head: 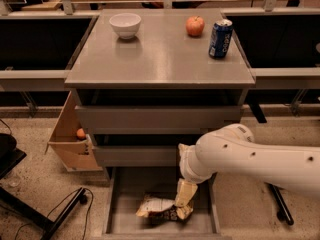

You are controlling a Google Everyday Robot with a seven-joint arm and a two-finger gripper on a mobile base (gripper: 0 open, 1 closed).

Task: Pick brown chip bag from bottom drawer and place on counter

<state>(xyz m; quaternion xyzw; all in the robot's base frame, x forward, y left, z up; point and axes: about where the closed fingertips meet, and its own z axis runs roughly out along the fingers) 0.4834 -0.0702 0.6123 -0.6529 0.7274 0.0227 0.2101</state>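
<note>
The brown chip bag (159, 208) lies crumpled on the floor of the open bottom drawer (125, 204), near its front middle. My gripper (182, 178) hangs from the white arm that reaches in from the right, in front of the middle drawer and just above the bag's right end. Its jaws stand open, and the lower finger (185, 193) reaches down to the bag's right end; I cannot tell if it touches. The grey counter (160, 59) tops the cabinet above.
On the counter stand a white bowl (125, 24), a red apple (195, 26) and a blue soda can (220, 38). A cardboard box (67, 144) holding an orange (80, 133) sits left of the cabinet. Cables and a black stand leg (55, 214) lie on the floor at left.
</note>
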